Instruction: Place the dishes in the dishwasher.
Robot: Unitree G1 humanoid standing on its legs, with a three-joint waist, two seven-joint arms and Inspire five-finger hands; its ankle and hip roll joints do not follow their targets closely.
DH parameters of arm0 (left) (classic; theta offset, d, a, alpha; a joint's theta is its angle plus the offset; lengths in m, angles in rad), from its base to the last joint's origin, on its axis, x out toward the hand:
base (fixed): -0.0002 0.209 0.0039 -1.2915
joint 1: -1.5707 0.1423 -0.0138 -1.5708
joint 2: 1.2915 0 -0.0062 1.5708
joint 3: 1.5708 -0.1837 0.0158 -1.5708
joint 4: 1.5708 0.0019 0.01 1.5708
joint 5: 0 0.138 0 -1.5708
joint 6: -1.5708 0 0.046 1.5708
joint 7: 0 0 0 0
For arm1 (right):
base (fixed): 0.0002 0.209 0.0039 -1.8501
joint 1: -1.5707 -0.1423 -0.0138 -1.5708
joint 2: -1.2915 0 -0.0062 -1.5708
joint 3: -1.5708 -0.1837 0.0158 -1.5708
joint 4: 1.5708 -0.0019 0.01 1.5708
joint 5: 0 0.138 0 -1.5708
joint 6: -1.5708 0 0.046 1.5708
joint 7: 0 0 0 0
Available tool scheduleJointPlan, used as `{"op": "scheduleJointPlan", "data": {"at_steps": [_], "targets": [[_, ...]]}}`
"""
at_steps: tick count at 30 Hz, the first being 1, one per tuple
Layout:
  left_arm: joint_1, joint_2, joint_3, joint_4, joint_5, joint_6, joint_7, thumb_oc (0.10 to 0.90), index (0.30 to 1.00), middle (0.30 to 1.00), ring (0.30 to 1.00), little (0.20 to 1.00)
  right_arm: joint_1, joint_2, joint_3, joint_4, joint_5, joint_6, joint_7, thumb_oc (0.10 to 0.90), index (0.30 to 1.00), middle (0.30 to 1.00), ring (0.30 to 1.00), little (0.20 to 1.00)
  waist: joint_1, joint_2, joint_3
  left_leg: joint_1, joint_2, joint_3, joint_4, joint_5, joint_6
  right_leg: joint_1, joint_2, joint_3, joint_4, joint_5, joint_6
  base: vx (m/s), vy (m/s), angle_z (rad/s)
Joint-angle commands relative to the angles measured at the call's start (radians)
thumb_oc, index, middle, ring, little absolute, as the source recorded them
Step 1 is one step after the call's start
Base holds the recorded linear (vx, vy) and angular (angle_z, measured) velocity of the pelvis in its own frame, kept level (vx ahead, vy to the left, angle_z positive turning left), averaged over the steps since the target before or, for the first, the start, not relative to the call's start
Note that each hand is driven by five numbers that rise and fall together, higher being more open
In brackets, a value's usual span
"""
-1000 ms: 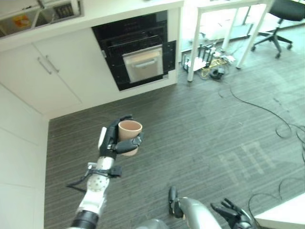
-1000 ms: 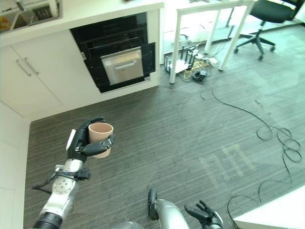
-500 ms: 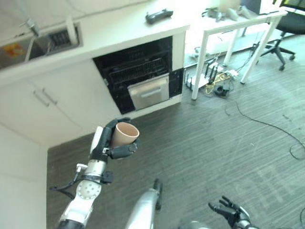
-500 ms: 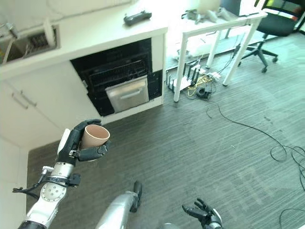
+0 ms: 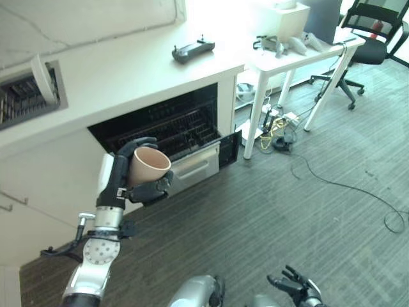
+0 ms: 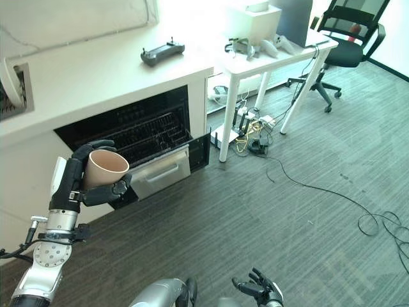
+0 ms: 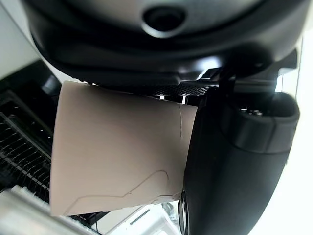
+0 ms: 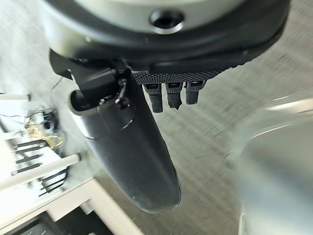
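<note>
Grey striped flooring [image 5: 287,211] runs up to a white counter [image 5: 128,77] with the dishwasher [image 5: 166,131] open beneath it, its dark rack [image 6: 137,134] on show and its door [image 5: 198,167] dropped forward. Compared with a second ago, the whole scene has swung: the dishwasher now sits far closer and just behind your left hand [image 5: 124,179], so you have walked up to it rather than anything moving on the floor. Your left hand's fingers [image 5: 153,188] and thumb are curled round the tan cup [image 5: 148,166], held upright in the air in front of the rack, as it was before. That likely leaves only the reach in and the release.

Your left wrist view shows the cup's wall [image 7: 117,152] clamped against the palm with rack wires just past it. Your right hand [image 6: 259,291] hangs low over the floor, fingers spread and empty; its wrist view confirms nothing is held. A black controller [image 5: 192,50] lies on the counter.
</note>
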Motion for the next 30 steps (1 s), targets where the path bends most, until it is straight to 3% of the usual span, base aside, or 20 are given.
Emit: {"op": "scheduleJointPlan", "data": {"at_steps": [1,2,3,4,7,8,10,12,13,14,18,20,21,23,24,25,28,30], "targets": [[-0.135,0.085,0.023,-0.124,0.021,-0.064,0.119,0.400,0.300,0.300,0.300,0.300,-0.021,-0.039,0.015,-0.051,-0.019,-0.097,0.028,0.800,0.900,0.900,0.900,0.900,-0.015,0.037,-0.028,0.075,0.044,-0.154,-0.145,-0.050,-0.002,0.123,0.078,-0.019,-0.662,0.114,0.015,0.24,-0.490,0.57],[-0.156,0.101,0.013,-0.120,0.037,-0.061,0.148,0.400,0.300,0.300,0.300,0.300,-0.033,-0.046,0.016,-0.055,-0.009,-0.092,0.031,0.800,0.900,0.900,0.900,0.900,-0.026,0.035,-0.019,0.091,0.051,-0.179,-0.145,-0.069,-0.010,0.135,0.071,0.023,-0.810,0.143,0.030,0.25,-0.517,0.87],[-0.178,0.130,0.005,-0.105,0.050,-0.059,0.188,0.400,0.300,0.300,0.300,0.300,-0.047,-0.048,0.009,-0.052,-0.013,-0.084,0.036,0.800,0.900,0.900,0.900,0.900,-0.041,0.028,-0.015,0.103,0.069,-0.199,-0.145,-0.087,-0.019,0.113,0.063,0.102,-0.852,0.182,0.051,0.28,-0.583,0.99],[-0.189,0.141,0.005,-0.090,0.055,-0.062,0.207,0.400,0.300,0.300,0.300,0.300,-0.056,-0.052,0.010,-0.050,-0.013,-0.070,0.035,0.800,0.900,0.900,0.900,0.900,-0.045,0.024,-0.016,0.103,0.092,-0.204,-0.145,-0.087,-0.031,0.115,0.072,0.132,-0.852,0.165,0.057,0.31,-0.652,1.24],[-0.169,0.140,0.016,-0.112,0.105,-0.046,0.255,0.400,0.300,0.300,0.300,0.300,-0.058,-0.062,0.015,-0.053,-0.028,-0.030,0.018,0.800,0.900,0.900,0.900,0.900,-0.025,0.002,-0.034,0.104,0.158,-0.206,-0.145,-0.071,-0.088,0.159,0.078,0.077,-0.852,0.092,0.048,0.25,-0.602,0.81],[-0.152,0.133,0.031,-0.156,0.185,-0.013,0.302,0.400,0.300,0.300,0.300,0.300,-0.061,-0.066,0.020,-0.058,-0.051,-0.025,-0.014,0.800,0.900,0.900,0.900,0.900,-0.016,-0.003,-0.035,0.096,0.207,-0.164,-0.145,-0.053,-0.115,0.185,0.082,0.022,-0.852,0.057,0.019,0.16,-0.589,0.65],[-0.152,0.126,0.044,-0.190,0.184,-0.005,0.281,0.400,0.300,0.300,0.300,0.300,-0.054,-0.067,0.009,-0.048,-0.005,-0.035,-0.031,0.800,0.900,0.900,0.900,0.900,-0.017,-0.008,-0.038,0.083,0.229,-0.119,-0.145,-0.032,-0.128,0.198,0.084,-0.017,-0.852,0.038,-0.001,0.05,-0.426,0.57],[-0.169,0.122,0.039,-0.223,0.161,0.005,0.252,0.400,0.300,0.300,0.300,0.300,-0.035,-0.071,-0.015,-0.037,0.015,-0.056,-0.035,0.800,0.900,0.900,0.900,0.900,-0.035,-0.010,-0.041,0.065,0.257,-0.013,-0.145,-0.003,-0.144,0.211,0.082,-0.085,-0.852,0.021,-0.018,0.00,-0.310,1.03],[-0.189,0.118,0.025,-0.228,0.130,-0.003,0.228,0.400,0.300,0.300,0.300,0.300,-0.021,-0.070,-0.033,-0.031,0.031,-0.061,-0.042,0.800,0.900,0.900,0.900,0.900,-0.054,-0.009,-0.046,0.068,0.273,0.077,-0.145,-0.009,-0.161,0.227,0.078,-0.124,-0.852,-0.001,-0.018,0.02,-0.210,1.46],[-0.197,0.116,0.020,-0.227,0.119,-0.003,0.218,0.400,0.300,0.300,0.300,0.300,-0.017,-0.071,-0.039,-0.029,0.036,-0.063,-0.043,0.800,0.900,0.900,0.900,0.900,-0.059,-0.010,-0.047,0.067,0.276,0.098,-0.145,-0.006,-0.165,0.229,0.076,-0.137,-0.852,-0.005,-0.020,0.05,-0.153,1.55],[-0.251,0.071,-0.034,-0.224,0.083,0.013,0.155,0.400,0.300,0.300,0.300,0.300,0.005,-0.056,-0.051,-0.012,0.053,-0.052,-0.063,0.800,0.900,0.900,0.900,0.900,-0.075,0.001,-0.069,0.070,0.178,0.164,-0.145,-0.049,-0.136,0.248,0.092,-0.174,-0.852,-0.021,-0.016,0.09,-0.031,0.71],[-0.227,0.054,-0.032,-0.239,0.096,0.012,0.144,0.400,0.300,0.300,0.300,0.300,0.006,-0.038,-0.031,-0.012,0.020,-0.057,-0.082,0.800,0.900,0.900,0.900,0.900,-0.055,0.015,-0.076,0.047,0.130,0.110,-0.145,-0.042,-0.115,0.242,0.128,-0.174,-0.852,-0.005,-0.017,0.13,0.127,0.07],[-0.174,0.052,-0.007,-0.252,0.135,-0.027,0.152,0.400,0.300,0.300,0.300,0.300,-0.005,-0.028,-0.024,-0.021,0.023,-0.061,-0.088,0.800,0.900,0.900,0.900,0.900,-0.034,0.040,-0.080,0.041,0.129,0.059,-0.145,-0.062,-0.093,0.261,0.166,-0.186,-0.834,0.014,-0.011,0.15,0.191,-0.19],[-0.165,0.065,-0.002,-0.260,0.151,-0.020,0.167,0.400,0.300,0.300,0.300,0.300,-0.003,-0.024,-0.028,-0.043,0.023,-0.050,-0.084,0.800,0.900,0.900,0.900,0.900,-0.034,0.038,-0.067,0.048,0.118,0.050,-0.145,-0.072,-0.064,0.210,0.140,-0.181,-0.666,0.031,0.010,0.11,0.126,-0.71],[-0.170,0.079,-0.005,-0.254,0.146,-0.013,0.183,0.400,0.300,0.300,0.300,0.300,0.003,-0.020,-0.031,-0.053,0.010,-0.051,-0.082,0.800,0.900,0.900,0.900,0.900,-0.041,0.035,-0.054,0.052,0.099,0.020,-0.145,-0.077,-0.039,0.151,0.119,-0.146,-0.519,0.051,0.022,0.05,0.054,-0.62],[-0.175,0.082,-0.009,-0.249,0.146,-0.012,0.190,0.400,0.300,0.300,0.300,0.300,0.004,-0.020,-0.031,-0.052,0.008,-0.053,-0.081,0.800,0.900,0.900,0.900,0.900,-0.044,0.030,-0.051,0.053,0.092,0.016,-0.145,-0.078,-0.032,0.133,0.111,-0.134,-0.484,0.049,0.023,0.06,0.001,-0.20],[-0.212,0.103,-0.021,-0.231,0.130,-0.010,0.195,0.400,0.300,0.300,0.300,0.300,0.010,-0.027,-0.033,-0.042,0.010,-0.055,-0.080,0.800,0.900,0.900,0.900,0.900,-0.055,0.029,-0.043,0.063,0.093,-0.009,-0.145,-0.081,-0.021,0.126,0.084,-0.103,-0.546,0.064,0.027,0.06,-0.103,0.35],[-0.251,0.126,-0.033,-0.217,0.109,0.004,0.192,0.400,0.300,0.300,0.300,0.300,0.002,-0.041,-0.045,-0.020,0.022,-0.042,-0.071,0.800,0.900,0.900,0.900,0.900,-0.062,0.031,-0.045,0.070,0.109,-0.030,-0.145,-0.083,-0.033,0.169,0.061,-0.062,-0.758,0.087,0.034,0.12,-0.417,0.48]]}}
